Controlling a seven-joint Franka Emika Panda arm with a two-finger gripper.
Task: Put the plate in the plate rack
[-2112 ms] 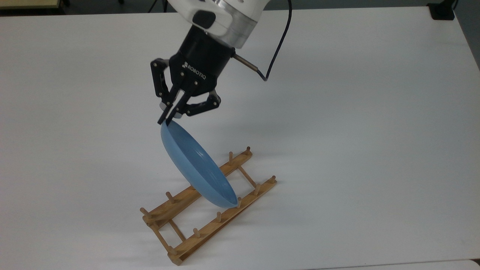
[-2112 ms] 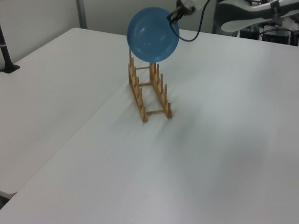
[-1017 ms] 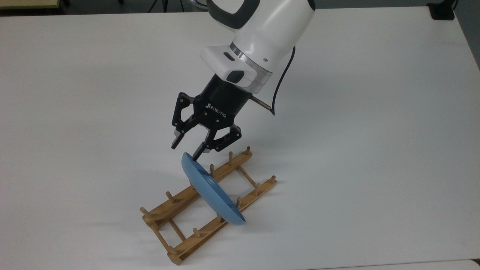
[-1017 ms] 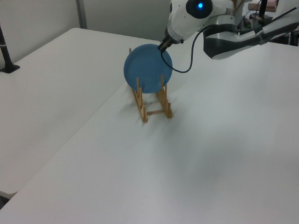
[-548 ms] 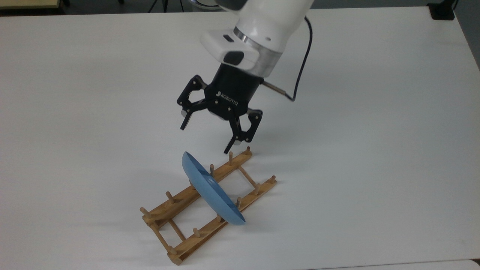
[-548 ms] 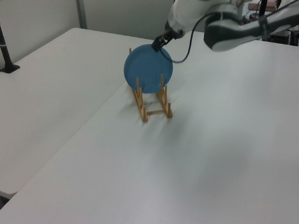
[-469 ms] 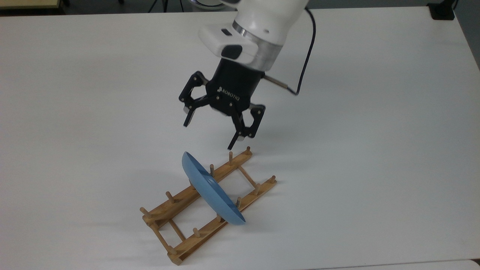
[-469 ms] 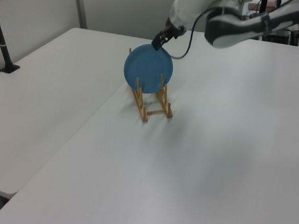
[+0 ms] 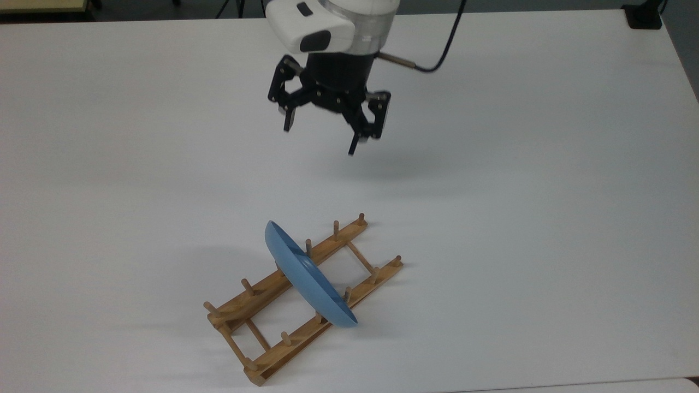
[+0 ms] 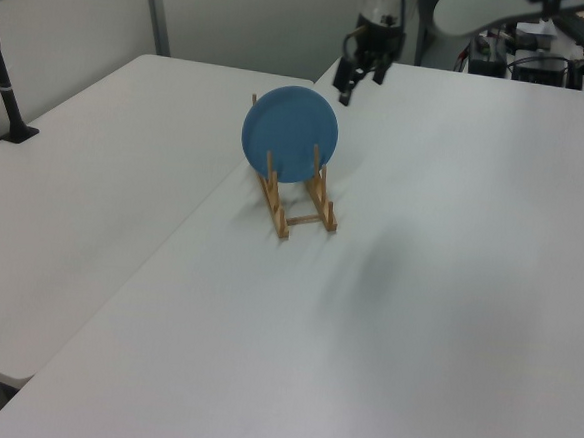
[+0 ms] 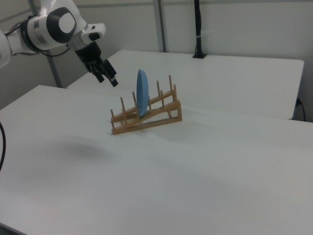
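Moved sideways away from the plate rack [image 9: 306, 297] since the earlier frame, the gripper [image 9: 319, 136] is seen with fingers spread, empty. One plate [image 9: 308, 283] is stood on edge mid-rack; its round face is shown in the left view [image 10: 289, 134], its thin edge in the right view [image 11: 142, 93].

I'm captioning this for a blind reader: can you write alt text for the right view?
A blue plate stands on edge between the pegs of a wooden plate rack on a white table. The robot's black claw hangs open in the air to the right view's left of the rack, touching nothing.

plate [image 9: 306, 275] - glossy blue, smooth | plate rack [image 9: 256, 297] - light bare wood | table [image 9: 546, 218] - matt white
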